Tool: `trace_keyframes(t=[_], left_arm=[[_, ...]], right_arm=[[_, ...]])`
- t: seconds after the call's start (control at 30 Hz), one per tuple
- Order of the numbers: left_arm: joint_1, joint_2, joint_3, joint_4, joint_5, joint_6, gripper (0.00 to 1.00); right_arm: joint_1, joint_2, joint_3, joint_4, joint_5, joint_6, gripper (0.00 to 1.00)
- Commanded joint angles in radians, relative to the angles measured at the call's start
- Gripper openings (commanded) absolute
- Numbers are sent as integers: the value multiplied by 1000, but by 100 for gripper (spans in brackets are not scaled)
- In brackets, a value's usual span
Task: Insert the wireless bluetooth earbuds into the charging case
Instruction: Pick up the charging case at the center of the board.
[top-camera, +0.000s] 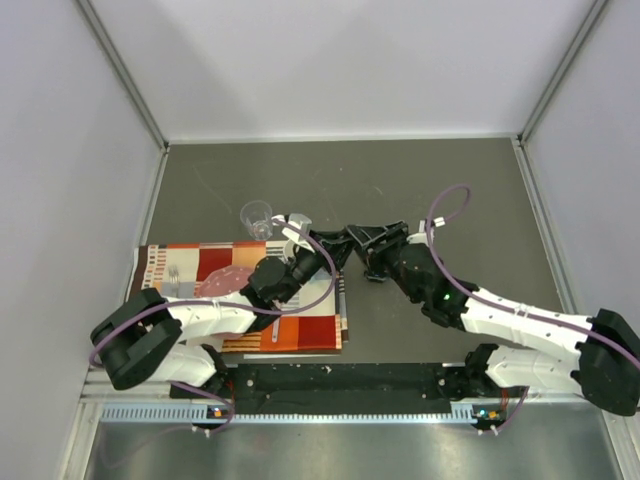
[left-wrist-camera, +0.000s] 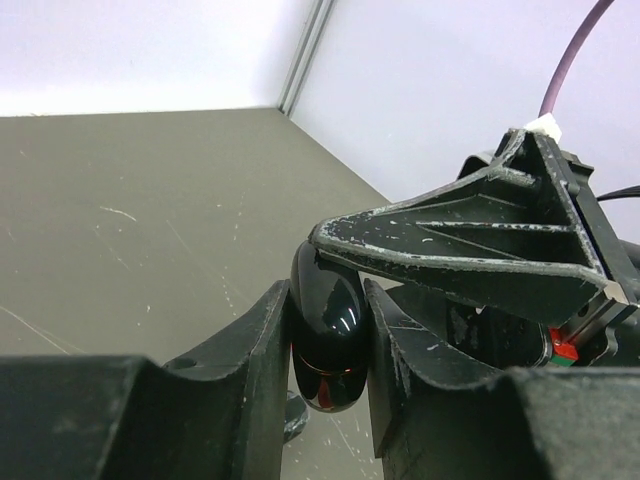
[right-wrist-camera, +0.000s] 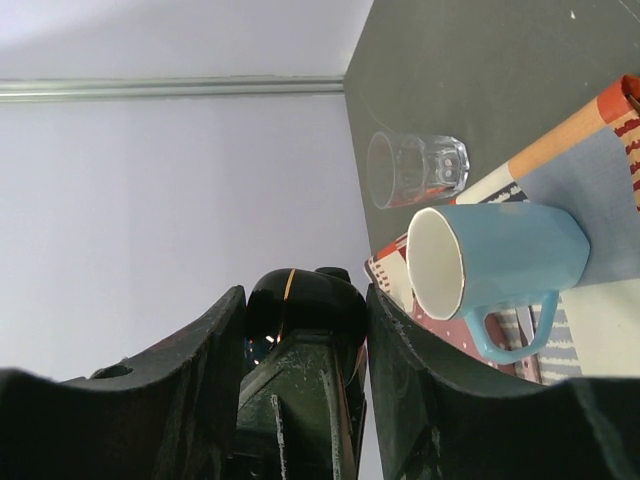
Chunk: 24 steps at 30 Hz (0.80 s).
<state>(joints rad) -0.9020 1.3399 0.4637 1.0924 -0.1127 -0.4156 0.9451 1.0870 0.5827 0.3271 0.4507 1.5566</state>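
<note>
A glossy black oval charging case (left-wrist-camera: 325, 340) is held above the table between both grippers. My left gripper (left-wrist-camera: 328, 295) is shut on it, fingers pressing its two sides. My right gripper (right-wrist-camera: 305, 295) is letting go of the same case (right-wrist-camera: 290, 300) on the opposite side; a thin gold seam shows on it. The two grippers meet at the table's middle, left gripper (top-camera: 332, 252) and right gripper (top-camera: 352, 243). One right finger (left-wrist-camera: 460, 250) crosses over the case top. No earbud shows clearly. A small dark thing (left-wrist-camera: 290, 415) lies on the table under the case; I cannot tell what it is.
A patterned red, orange and white placemat (top-camera: 300, 325) lies at the near left under the left arm. A clear glass (top-camera: 257, 217) stands just beyond it, also in the right wrist view (right-wrist-camera: 415, 170). A light blue mug (right-wrist-camera: 500, 260) stands on the mat.
</note>
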Motion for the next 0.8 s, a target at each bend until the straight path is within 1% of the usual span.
trace_keyframes(t=[0.0,0.03,0.07,0.1,0.17,0.23,0.27,0.3,0.37,0.4,0.43,0.5,0.6,0.7,0.77], left_arm=[[0,-15,-22,92,19,27,0],[0,-25,-29,103,37,41,0],[-2,-34,-39,113,45,49,0],[0,-47,-55,113,54,57,0],[0,-90,-71,106,82,98,0],[3,-149,-95,78,91,141,0],[2,-174,-109,67,106,155,0],[3,-200,-112,40,113,176,0],[8,-284,-93,-40,198,237,0],[9,-315,-80,-86,227,262,0],[12,-365,-68,-185,249,314,0],[23,-427,-42,-286,304,384,0],[35,-476,-49,-307,349,461,0],[47,-515,-66,-296,392,489,0],[54,-513,-54,-319,412,495,0]], right_arm=[[17,-41,-1,96,-15,-107,48],[17,-51,2,95,-20,-133,57],[17,-59,6,92,-24,-159,77],[14,-70,11,86,-39,-211,86],[-8,-99,43,43,-78,-260,96],[-37,-110,89,-31,-182,-328,98],[-78,-114,151,-157,-225,-343,98],[-97,-111,178,-201,-322,-384,99],[-146,-116,222,-250,-426,-415,99],[-184,-118,229,-252,-529,-435,99],[-201,-121,233,-253,-576,-440,99],[-233,-136,230,-255,-663,-437,99],[-253,-151,203,-194,-756,-409,99],[-255,-136,197,-131,-844,-400,99],[-256,-121,197,-91,-894,-383,99]])
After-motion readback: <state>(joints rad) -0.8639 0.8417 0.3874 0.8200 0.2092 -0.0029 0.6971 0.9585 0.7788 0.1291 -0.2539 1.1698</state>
